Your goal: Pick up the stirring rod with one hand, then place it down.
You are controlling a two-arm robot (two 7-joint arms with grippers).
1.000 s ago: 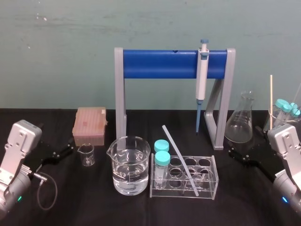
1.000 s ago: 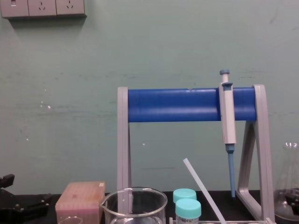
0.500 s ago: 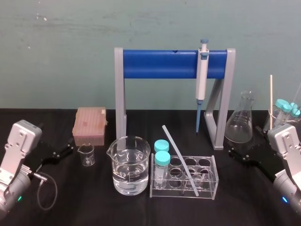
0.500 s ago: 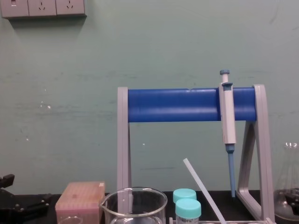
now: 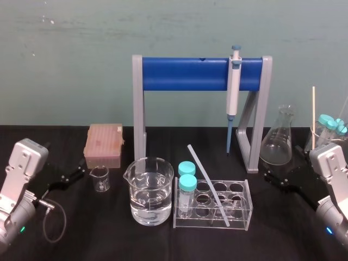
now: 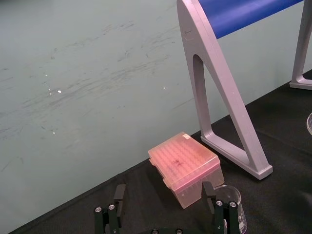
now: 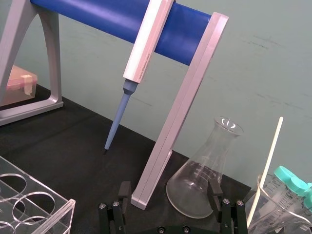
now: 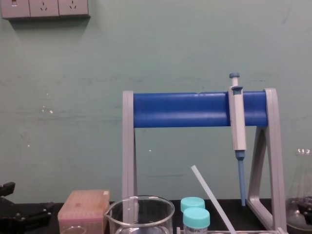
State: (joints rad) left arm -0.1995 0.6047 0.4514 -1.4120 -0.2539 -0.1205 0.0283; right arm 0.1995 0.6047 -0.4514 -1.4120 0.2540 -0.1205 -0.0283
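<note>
The stirring rod (image 8: 213,199) runs off chest view's bottom edge.

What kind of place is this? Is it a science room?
Most likely a science lab. A grey-white pipette with a blue tip hangs on a grey-and-blue stand, a clear glass beaker holds clear liquid, and a glass conical flask stands nearby.

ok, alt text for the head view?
A stirring rod leans tilted in a clear tube rack at the middle of a black table, beside a beaker of water; a blue-and-grey stand holding a pipette stands behind. The left gripper and right gripper sit open at its sides, apart from the rod.
</note>
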